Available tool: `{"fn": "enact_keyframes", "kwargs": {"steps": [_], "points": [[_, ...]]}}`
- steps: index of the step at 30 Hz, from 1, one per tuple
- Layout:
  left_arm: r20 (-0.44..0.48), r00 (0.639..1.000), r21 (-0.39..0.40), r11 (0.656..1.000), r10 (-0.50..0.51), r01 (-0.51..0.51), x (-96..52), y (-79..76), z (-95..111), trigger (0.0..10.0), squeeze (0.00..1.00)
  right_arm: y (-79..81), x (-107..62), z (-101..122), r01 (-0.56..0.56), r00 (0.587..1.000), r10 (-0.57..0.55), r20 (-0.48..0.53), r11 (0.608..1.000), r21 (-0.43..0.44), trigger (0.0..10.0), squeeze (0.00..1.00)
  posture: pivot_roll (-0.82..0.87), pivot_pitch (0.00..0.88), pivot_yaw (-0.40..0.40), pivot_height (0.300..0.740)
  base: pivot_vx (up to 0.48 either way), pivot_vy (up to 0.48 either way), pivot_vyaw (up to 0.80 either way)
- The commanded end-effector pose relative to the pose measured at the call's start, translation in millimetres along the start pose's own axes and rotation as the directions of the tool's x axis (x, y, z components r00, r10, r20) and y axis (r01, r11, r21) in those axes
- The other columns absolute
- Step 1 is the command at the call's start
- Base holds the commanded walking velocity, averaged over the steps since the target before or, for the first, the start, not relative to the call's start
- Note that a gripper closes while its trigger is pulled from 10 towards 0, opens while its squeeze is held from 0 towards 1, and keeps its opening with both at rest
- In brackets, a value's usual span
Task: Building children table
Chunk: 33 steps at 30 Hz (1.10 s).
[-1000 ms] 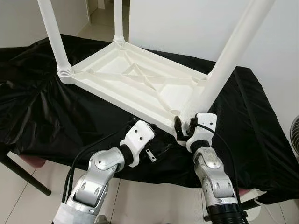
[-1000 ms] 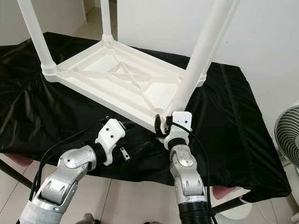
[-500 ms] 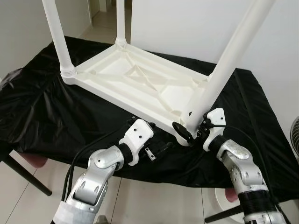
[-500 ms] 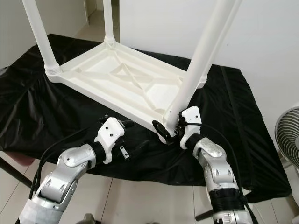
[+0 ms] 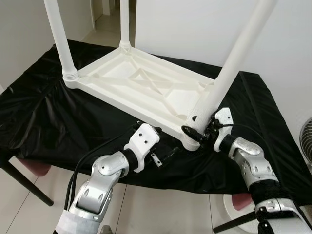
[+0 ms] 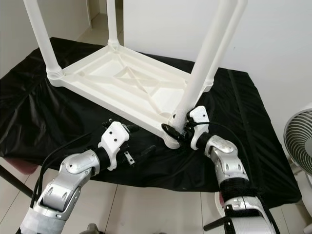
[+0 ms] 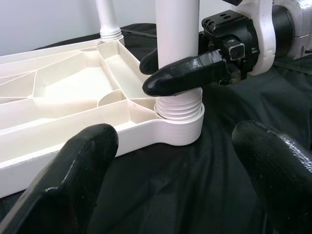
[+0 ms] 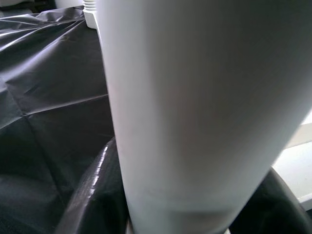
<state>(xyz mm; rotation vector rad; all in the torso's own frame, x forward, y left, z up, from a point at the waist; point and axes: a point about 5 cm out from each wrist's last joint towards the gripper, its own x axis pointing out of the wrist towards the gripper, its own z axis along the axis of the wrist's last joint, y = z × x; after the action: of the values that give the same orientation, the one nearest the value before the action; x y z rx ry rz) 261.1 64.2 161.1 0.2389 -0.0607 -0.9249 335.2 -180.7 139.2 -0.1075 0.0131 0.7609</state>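
The white plastic children's table (image 5: 146, 90) lies upside down on the black-draped tabletop (image 5: 44, 122), 4 legs up. The right end effector (image 5: 201, 134) is closed round the near leg (image 5: 229, 73) just above its threaded socket (image 7: 179, 113). The left end effector (image 7: 180, 180) hovers open, empty, just beside that corner. The leg looks light, rigid and smooth, so likely slippery; gripping low near the socket suits twisting it in.
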Motion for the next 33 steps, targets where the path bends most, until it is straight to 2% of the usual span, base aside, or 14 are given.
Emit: {"fn": "enact_keyframes", "kwargs": {"steps": [1, 8, 9, 10, 12, 14, 19, 22, 26, 28, 30, 31, 33], "points": [[0.001, 0.999, 0.005, 0.999, 0.039, -0.039, 2.1, 0.7, 1, 10.0, 0.00, 3.5, 1.5, -6, -0.031, 0.999, 0.031, -0.029, 0.999, 0.016, 0.0, 0.00, 0.14, 0.050, -0.072, 0.740, 0.000, 0.000, 0.00], [0.002, 0.999, 0.005, 0.999, 0.036, -0.036, 2.5, 0.4, 2, 10.0, 0.00, 7.2, 1.4, -10, -0.044, 0.999, 0.045, -0.022, 0.998, 0.038, 0.0, 0.00, 0.14, 0.057, -0.074, 0.740, 0.000, 0.000, 0.00], [0.003, 0.999, 0.004, 0.999, 0.046, -0.046, 2.1, 1.6, 2, 10.0, 0.00, 20.1, 1.2, -8, -0.012, 0.999, 0.009, 0.043, 0.997, 0.074, 0.0, 0.00, 0.14, 0.069, -0.084, 0.740, 0.000, 0.000, 0.00], [0.003, 0.999, 0.004, 0.999, 0.046, -0.046, 2.1, 1.6, 2, 10.0, 0.00, 20.1, 1.2, -8, -0.012, 0.999, 0.009, 0.043, 0.997, 0.074, 0.0, 0.00, 0.14, 0.069, -0.084, 0.740, 0.000, 0.000, 0.00], [0.004, 0.998, -0.001, 0.999, 0.055, -0.055, 1.7, 1.1, 2, 10.0, 0.00, 31.8, 0.1, -5, 0.032, 0.994, -0.041, 0.099, 0.996, 0.088, 0.0, 0.00, 0.13, 0.077, -0.092, 0.740, 0.000, 0.000, 0.00], [0.004, 0.998, -0.001, 0.999, 0.055, -0.055, 1.7, 1.1, 2, 10.0, 0.00, 31.8, 0.1, -5, 0.032, 0.994, -0.041, 0.099, 0.996, 0.088, 0.0, 0.00, 0.13, 0.077, -0.092, 0.740, 0.000, 0.000, 0.00], [0.004, 0.999, -0.010, 0.999, 0.051, -0.050, 2.0, -1.2, 1, 10.0, 0.00, 43.6, -3.4, -2, 0.138, 0.979, -0.151, 0.135, 0.985, 0.101, 0.0, 0.00, 0.12, 0.084, -0.087, 0.740, 0.000, 0.000, 0.00], [0.006, 0.999, -0.014, 0.999, 0.035, -0.035, 3.9, -3.2, 1, 10.0, 0.00, 53.4, -9.4, -3, 0.275, 0.949, -0.287, 0.131, 0.956, 0.103, 0.0, 0.00, 0.10, 0.090, -0.085, 0.740, 0.000, 0.000, 0.00], [0.006, 0.999, -0.013, 0.999, 0.032, -0.031, 4.8, -3.1, 1, 10.0, 0.00, 55.1, -12.2, -3, 0.341, 0.926, -0.357, 0.123, 0.931, 0.129, 0.0, 0.00, 0.10, 0.092, -0.084, 0.740, 0.000, 0.000, 0.00], [0.007, 1.000, -0.014, 1.000, 0.027, -0.027, 5.5, -3.0, 1, 10.0, 0.00, 60.4, -14.4, -1, 0.414, 0.892, -0.431, 0.132, 0.899, 0.139, 0.0, 0.00, 0.09, 0.095, -0.079, 0.740, 0.000, 0.000, 0.00], [0.008, 1.000, -0.014, 1.000, 0.024, -0.024, 5.5, -3.2, 1, 10.0, 0.00, 62.7, -15.3, 0, 0.440, 0.878, -0.458, 0.136, 0.886, 0.142, 0.0, 0.00, 0.09, 0.097, -0.079, 0.740, 0.000, 0.000, 0.00], [0.008, 1.000, -0.015, 1.000, 0.021, -0.021, 5.6, -3.8, 1, 10.0, 0.00, 65.8, -17.1, -1, 0.477, 0.859, -0.496, 0.125, 0.865, 0.156, 0.0, 0.00, 0.09, 0.098, -0.077, 0.740, 0.000, 0.000, 0.00], [0.008, 1.000, -0.015, 1.000, 0.021, -0.021, 5.6, -3.8, 1, 10.0, 0.00, 65.8, -17.1, -1, 0.477, 0.859, -0.496, 0.125, 0.865, 0.156, 0.0, 0.00, 0.09, 0.098, -0.077, 0.740, 0.000, 0.000, 0.00]]}}
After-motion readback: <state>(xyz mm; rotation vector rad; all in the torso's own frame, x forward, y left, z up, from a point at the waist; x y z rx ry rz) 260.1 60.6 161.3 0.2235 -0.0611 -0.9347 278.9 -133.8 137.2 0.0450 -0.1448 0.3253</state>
